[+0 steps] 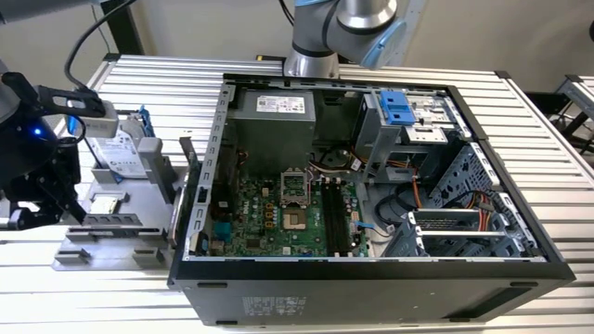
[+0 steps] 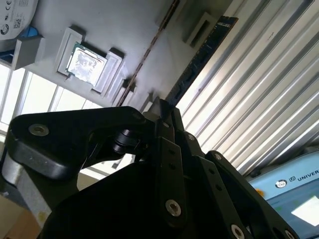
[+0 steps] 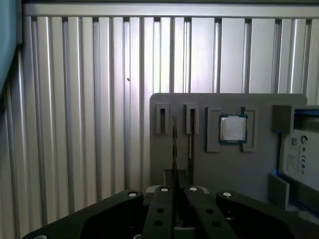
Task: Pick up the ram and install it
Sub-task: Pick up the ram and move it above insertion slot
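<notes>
Far lower left of the exterior view: gripper low over the gray parts holder on the slatted table. It is closed. The ram is held in the gripper, above the holder. A square processor chip and a hard drive sit on the same holder. The open computer case fills centre and right.

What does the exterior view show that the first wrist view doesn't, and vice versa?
Exterior view: the open computer case with its green motherboard. First wrist view: nothing extra, just a head-on look at the slot blocks. Both: the gray tray, the ram, the square processor chip, the hard drive, the ribbed table.
</notes>
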Tool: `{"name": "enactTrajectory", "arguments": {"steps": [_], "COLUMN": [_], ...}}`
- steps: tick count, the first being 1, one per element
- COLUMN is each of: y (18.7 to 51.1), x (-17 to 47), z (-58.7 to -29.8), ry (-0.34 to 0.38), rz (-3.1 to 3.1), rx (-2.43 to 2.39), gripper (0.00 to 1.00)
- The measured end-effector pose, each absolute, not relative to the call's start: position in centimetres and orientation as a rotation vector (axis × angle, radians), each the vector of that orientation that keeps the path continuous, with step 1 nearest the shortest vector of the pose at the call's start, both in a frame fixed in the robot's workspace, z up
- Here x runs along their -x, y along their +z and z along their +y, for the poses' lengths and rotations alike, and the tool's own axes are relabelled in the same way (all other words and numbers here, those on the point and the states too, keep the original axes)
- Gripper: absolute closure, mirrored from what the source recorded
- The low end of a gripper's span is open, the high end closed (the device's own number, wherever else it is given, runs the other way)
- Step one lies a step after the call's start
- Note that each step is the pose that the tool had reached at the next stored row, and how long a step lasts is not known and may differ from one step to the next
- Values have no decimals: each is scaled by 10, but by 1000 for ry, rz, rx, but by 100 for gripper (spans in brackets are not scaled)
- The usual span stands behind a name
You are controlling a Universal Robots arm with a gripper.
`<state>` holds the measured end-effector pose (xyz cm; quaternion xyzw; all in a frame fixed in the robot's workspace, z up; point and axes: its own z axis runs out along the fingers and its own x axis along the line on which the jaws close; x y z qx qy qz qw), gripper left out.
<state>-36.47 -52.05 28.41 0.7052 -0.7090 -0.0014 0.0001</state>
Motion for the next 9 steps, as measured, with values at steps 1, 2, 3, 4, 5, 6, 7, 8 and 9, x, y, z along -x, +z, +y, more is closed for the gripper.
{"name": "enactTrajectory", "arguments": {"steps": [1,2,3,4,5,6,7,8,9], "y": [285,286,288,289,290,292,293,294,296], "x": [365,365,365,365,365,365,365,365,365], "z": [-520,-519,-519,-518,-517,-515,-514,-514,-513], "ry": [-4,-4,-4,-4,-4,-4,-4,-4,-4], "rz": [-2228,-2227,-2227,-2228,-2227,-2227,-2227,-2227,-2227], "rx": [-2215,-2215,-2215,-2215,-2215,-2215,-2215,-2215,-2215], "gripper": [100,100,100,100,100,100,100,100,100]}}
